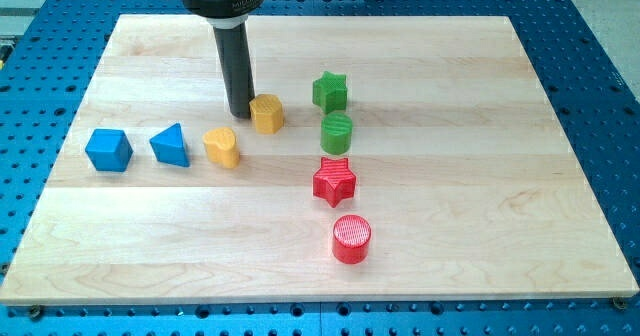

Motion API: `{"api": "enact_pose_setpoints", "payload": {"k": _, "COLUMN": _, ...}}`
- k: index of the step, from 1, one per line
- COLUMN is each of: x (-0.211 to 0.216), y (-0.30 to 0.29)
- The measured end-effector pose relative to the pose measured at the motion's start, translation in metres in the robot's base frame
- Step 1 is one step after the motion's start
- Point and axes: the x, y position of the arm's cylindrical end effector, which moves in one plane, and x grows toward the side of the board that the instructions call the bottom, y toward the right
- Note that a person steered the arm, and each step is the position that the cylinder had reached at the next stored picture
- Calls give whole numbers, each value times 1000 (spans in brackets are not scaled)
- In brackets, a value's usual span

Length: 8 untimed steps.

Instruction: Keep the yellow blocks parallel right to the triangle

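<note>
My tip [240, 113] rests on the board just left of a yellow block [267, 113], touching or nearly touching its left side. A second yellow block, heart-shaped [222, 146], lies below and to the left of the tip. A blue triangle [170, 145] sits just left of the yellow heart, with a small gap between them. The yellow heart is level with the triangle. The other yellow block stands higher in the view and further right.
A blue cube [108, 149] lies left of the triangle. A column right of centre holds a green star [329, 91], a green cylinder [337, 133], a red star [334, 181] and a red cylinder [351, 239]. The wooden board [480, 176] lies on a blue perforated table.
</note>
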Motion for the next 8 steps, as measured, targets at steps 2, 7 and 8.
{"api": "enact_pose_setpoints", "payload": {"k": 2, "x": -22, "y": 2}}
{"api": "enact_pose_setpoints", "payload": {"k": 7, "x": 37, "y": 42}}
{"api": "enact_pose_setpoints", "payload": {"k": 8, "x": 29, "y": 42}}
